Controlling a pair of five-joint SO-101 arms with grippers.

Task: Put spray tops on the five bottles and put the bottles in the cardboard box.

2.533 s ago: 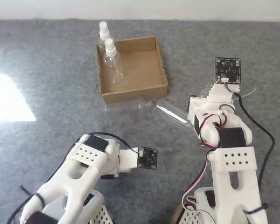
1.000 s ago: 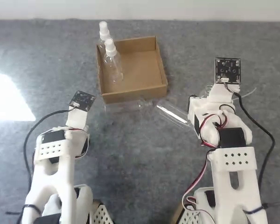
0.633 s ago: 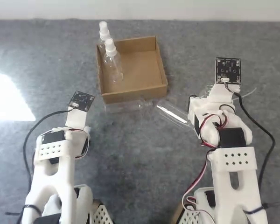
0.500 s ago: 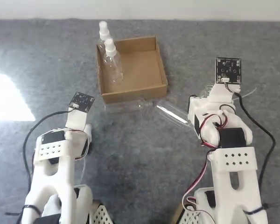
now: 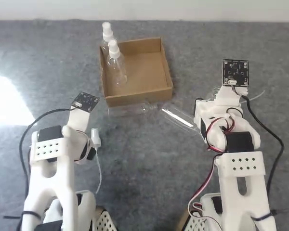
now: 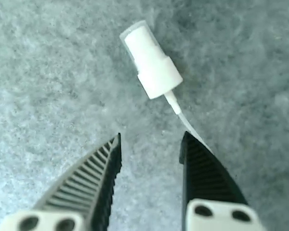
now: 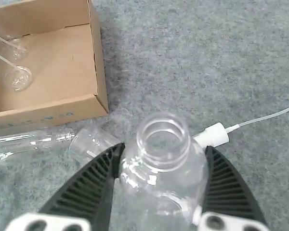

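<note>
I'm looking down on a grey, felt-like worktop (image 5: 149, 163). The cardboard box (image 5: 139, 95) sits on it at 12 o'clock from the middle. A clear bottle (image 5: 127, 109) lies on its side along the box's 6 o'clock wall, just beside it. A second clear bottle (image 5: 177, 117) lies slanted near the box's 4 o'clock corner. At 8 o'clock a white spray top (image 5: 95, 136) lies flat, its thin tube trailing toward 6. A second spray top (image 7: 211, 135) lies toward 2 o'clock. A bright patch of light (image 5: 5, 103) falls at 9 o'clock.
</note>
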